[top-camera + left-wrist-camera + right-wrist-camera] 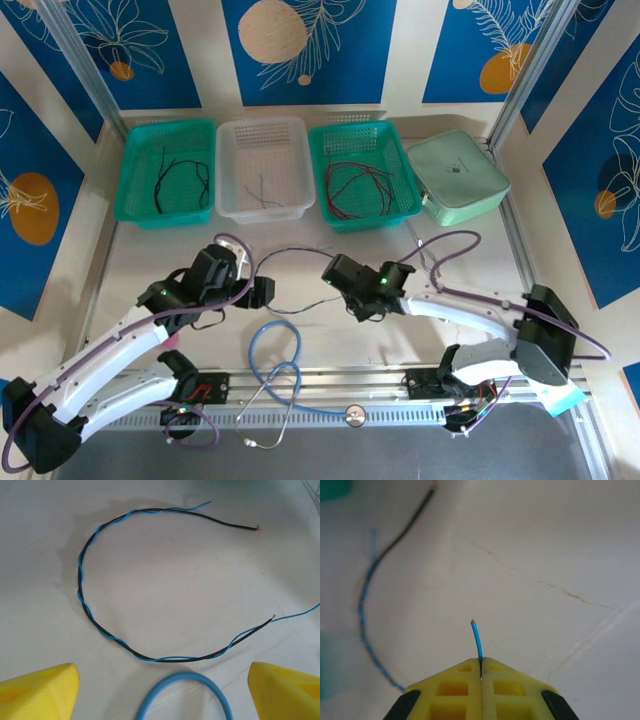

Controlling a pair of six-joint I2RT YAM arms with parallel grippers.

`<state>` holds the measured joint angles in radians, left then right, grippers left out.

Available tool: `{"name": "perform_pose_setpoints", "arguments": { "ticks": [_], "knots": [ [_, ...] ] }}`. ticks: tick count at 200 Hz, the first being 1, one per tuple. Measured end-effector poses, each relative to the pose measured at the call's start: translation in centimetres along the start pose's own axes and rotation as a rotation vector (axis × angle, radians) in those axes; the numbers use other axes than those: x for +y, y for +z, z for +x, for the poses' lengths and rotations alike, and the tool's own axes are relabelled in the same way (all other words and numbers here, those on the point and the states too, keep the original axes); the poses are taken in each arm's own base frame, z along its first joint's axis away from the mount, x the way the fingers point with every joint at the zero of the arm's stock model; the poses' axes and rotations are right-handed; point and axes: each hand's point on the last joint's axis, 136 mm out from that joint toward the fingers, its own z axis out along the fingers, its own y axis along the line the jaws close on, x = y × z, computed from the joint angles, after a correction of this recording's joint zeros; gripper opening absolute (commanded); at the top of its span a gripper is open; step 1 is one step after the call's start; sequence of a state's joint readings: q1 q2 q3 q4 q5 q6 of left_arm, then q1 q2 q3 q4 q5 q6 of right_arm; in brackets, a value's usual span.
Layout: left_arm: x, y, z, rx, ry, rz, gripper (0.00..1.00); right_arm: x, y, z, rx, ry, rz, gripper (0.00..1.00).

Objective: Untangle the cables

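A black cable and a blue cable (87, 607) lie twisted round each other in a C-shaped arc on the white table; from above they show as a thin strand (300, 311) between the two grippers. My left gripper (162, 695) hovers open over the arc's lower part, its yellow fingers (40, 692) wide apart and holding nothing. My right gripper (481, 667) is shut on the blue cable's free end (477, 640), whose bare tip sticks out past the yellow fingertips. The rest of the twisted pair (367, 605) trails off to the left in the right wrist view.
A thick light-blue looped tube (275, 350) lies near the front edge, partly under the left gripper (185, 680). At the back stand a green basket (130, 170) with black cables, a white basket (262, 210), a green basket (320, 180) with red and black cables, and a mint case (457, 178).
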<state>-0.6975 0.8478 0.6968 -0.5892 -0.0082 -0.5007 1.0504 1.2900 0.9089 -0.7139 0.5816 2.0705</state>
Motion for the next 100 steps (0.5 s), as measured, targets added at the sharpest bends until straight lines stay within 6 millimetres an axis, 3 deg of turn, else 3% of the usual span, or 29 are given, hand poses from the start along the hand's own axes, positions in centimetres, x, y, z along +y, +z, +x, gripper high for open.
{"name": "perform_pose_setpoints", "arguments": {
  "ticks": [53,100],
  "knots": [
    [-4.7,-0.9,-3.5,-0.041,0.106,0.181,0.81,5.4,-4.4,-2.5,-0.048,-0.188,-0.342,0.00],
    [-8.2,-0.9,-5.4,-0.079,0.167,0.333,0.74,8.7,-6.0,-4.7,-0.073,-0.299,-0.574,0.00]
  ]
}}
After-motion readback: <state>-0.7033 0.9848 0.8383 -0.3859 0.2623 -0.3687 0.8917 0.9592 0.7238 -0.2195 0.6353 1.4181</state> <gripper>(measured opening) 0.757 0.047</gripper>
